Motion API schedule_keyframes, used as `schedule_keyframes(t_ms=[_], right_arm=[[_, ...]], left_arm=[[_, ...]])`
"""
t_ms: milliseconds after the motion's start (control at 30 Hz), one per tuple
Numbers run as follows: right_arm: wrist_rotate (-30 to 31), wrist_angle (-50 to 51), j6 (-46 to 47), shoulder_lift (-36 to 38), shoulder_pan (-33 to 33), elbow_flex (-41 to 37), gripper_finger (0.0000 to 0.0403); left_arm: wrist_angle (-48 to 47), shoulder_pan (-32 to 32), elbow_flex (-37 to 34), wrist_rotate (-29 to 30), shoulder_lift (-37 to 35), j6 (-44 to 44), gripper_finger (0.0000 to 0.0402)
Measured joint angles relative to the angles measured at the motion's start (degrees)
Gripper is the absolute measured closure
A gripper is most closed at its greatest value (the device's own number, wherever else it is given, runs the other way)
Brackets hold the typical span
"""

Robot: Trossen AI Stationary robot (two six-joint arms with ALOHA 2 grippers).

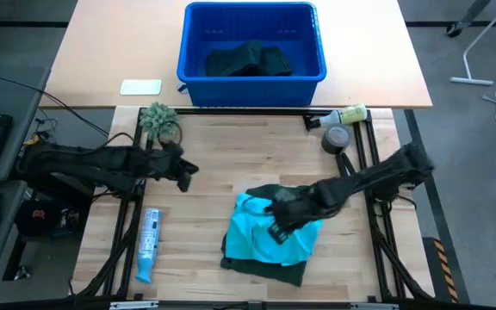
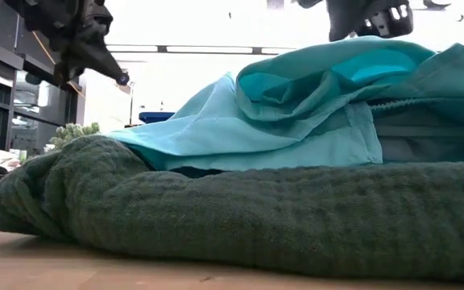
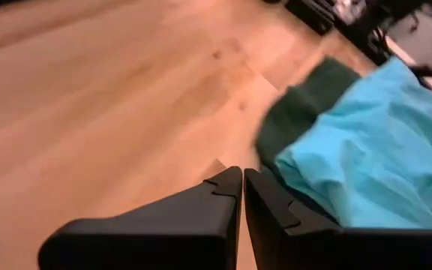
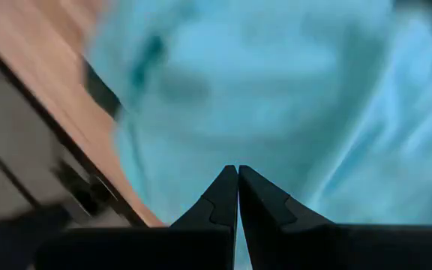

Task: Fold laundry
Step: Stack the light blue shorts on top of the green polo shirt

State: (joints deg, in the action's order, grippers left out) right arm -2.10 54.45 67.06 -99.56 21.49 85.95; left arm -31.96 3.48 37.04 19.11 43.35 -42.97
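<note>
Under the turquoise shirt [image 1: 261,237], dark green cloth [image 1: 274,269] mostly hides.

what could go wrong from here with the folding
1. The right end effector hovers shut over the turquoise shirt; pressing down closed could just bunch it.
2. The shirt lies on a dark green garment, so a grasp may catch both layers.
3. The left end effector is shut, away from the pile.

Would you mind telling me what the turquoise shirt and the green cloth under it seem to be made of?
The turquoise shirt looks like thin, smooth woven fabric, given its crisp creases and stitched seam. The green cloth seems a thick, nubby towel-like knit, with its surface ribbed and fuzzy.
</note>
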Motion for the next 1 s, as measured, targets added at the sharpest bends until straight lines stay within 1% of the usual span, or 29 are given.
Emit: schedule_keyframes(t_ms=[100,200,333,433,533,600,667,733,800,867,933,1000], right_arm=[[-3.63,8.24,-1.02,-6.3,0.37,6.01,0.0403],[-4.83,7.51,-1.47,-10.29,0.12,7.41,0.0403],[-4.93,4.24,-4.92,-14.61,-3.08,4.48,0.0403],[-5.86,-1.35,-9.66,-18.96,-7.44,0.42,0.0403],[-8.56,-5.94,-14.37,-21.77,-13.17,-0.26,0.0403],[-9.89,-9.26,-17.84,-23.5,-17.25,0.88,0.0403],[-9.36,-12.58,-20.93,-24.73,-21.23,2.93,0.0403],[-8.13,-16.56,-22.57,-26.0,-25.32,5.75,0.0403],[-5.58,-21.02,-23.23,-27.58,-29.27,8.91,0.0403],[-3.99,-23.07,-23.75,-29.45,-32.82,12.87,0.0403],[-3.79,-22.93,-26.12,-31.95,-35.74,18.04,0.0403],[-5.65,-21.22,-31.3,-35.25,-37.83,23.92,0.0403]], left_arm=[[-0.29,-0.87,-0.68,2.32,-3.73,-0.25,0.0401],[1.3,-1.46,-0.68,3.4,-5.94,0.83,0.0401],[4.74,-2.08,-0.62,3.95,-7.58,1.33,0.0401],[7.07,-2.11,0.01,4.02,-8.21,-0.44,0.0401],[14.76,-2.11,1.83,4.23,-9.42,-0.91,0.0401],[23.85,-2.11,3.37,4.14,-11.06,3.87,0.0401],[31.74,-2.09,4.88,4.57,-12.64,9.46,0.0402],[35.98,-2.09,6.23,5.37,-14.53,14.34,0.0402],[36.46,-2.09,7.49,6.71,-16.22,17.73,0.0402],[36.14,-2.09,8.35,8.18,-17.86,19.52,0.0402],[36.15,-2.09,8.52,9.67,-19.32,20.51,0.0402],[35.58,-2.09,8.5,11.2,-20.1,20.6,0.0401]])
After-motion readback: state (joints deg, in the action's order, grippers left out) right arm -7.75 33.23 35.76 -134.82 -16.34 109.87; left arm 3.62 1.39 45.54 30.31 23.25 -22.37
